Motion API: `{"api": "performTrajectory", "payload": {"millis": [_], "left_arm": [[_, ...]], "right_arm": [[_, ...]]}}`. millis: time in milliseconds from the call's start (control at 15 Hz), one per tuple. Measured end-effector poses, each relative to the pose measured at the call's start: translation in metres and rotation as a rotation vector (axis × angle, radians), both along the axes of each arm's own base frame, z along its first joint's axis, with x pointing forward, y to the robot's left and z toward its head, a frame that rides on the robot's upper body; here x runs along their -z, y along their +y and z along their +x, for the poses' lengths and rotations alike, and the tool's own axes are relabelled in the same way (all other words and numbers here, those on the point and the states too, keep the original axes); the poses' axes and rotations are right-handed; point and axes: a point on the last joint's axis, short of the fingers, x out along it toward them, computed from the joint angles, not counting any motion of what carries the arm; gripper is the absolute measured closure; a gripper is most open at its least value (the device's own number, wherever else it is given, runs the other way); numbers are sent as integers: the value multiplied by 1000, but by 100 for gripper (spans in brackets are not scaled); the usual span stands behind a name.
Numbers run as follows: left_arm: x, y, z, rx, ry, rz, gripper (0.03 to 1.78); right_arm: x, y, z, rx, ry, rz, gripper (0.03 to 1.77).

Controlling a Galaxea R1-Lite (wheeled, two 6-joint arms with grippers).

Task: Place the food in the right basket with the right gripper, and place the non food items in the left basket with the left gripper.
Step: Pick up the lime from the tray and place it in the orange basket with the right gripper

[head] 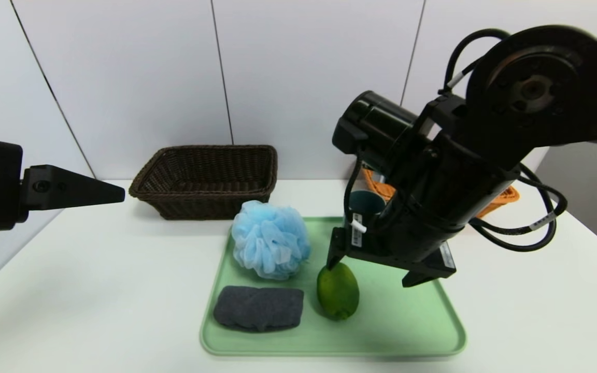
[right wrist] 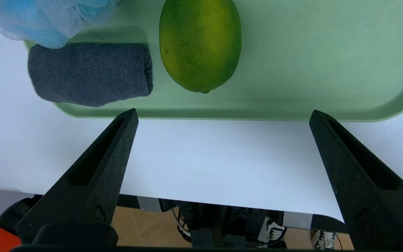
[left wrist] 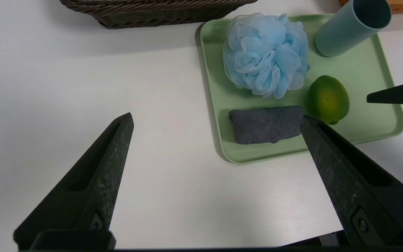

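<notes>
A green fruit (head: 338,291) (right wrist: 200,43) lies on a pale green tray (head: 407,331), beside a folded dark grey towel (head: 258,307) (left wrist: 267,124). A light-blue bath puff (head: 270,239) (left wrist: 265,54) sits behind the towel. A teal cup (head: 366,203) (left wrist: 352,29) stands at the tray's back, partly hidden by my right arm. My right gripper (head: 373,273) (right wrist: 222,115) hangs open well above the tray, its fingertips still clear of the fruit, holding nothing. My left gripper (head: 117,194) (left wrist: 217,117) is open and empty, raised at the far left. The dark brown left basket (head: 205,178) is empty.
The orange right basket (head: 500,199) stands at the back right, mostly hidden behind my right arm. Bare white table (head: 96,290) lies to the tray's left. A white panelled wall runs behind the baskets.
</notes>
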Motion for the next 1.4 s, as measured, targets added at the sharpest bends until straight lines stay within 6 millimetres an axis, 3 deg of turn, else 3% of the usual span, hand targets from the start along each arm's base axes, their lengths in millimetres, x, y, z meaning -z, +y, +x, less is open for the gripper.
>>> {"api": "performTrajectory", "payload": {"millis": [333, 1000, 1267, 1400], "left_arm": [[2, -3, 4, 0, 7, 2, 12], [2, -3, 4, 1, 9, 2, 12], [2, -2, 3, 2, 7, 1, 12], [2, -2, 3, 2, 5, 1, 12]], "right_arm": [[27, 21, 14, -13, 15, -36, 10], [70, 42, 36, -24, 29, -120, 10], [80, 46, 40, -28, 25, -137, 69], [82, 47, 41, -34, 27, -142, 78]]}}
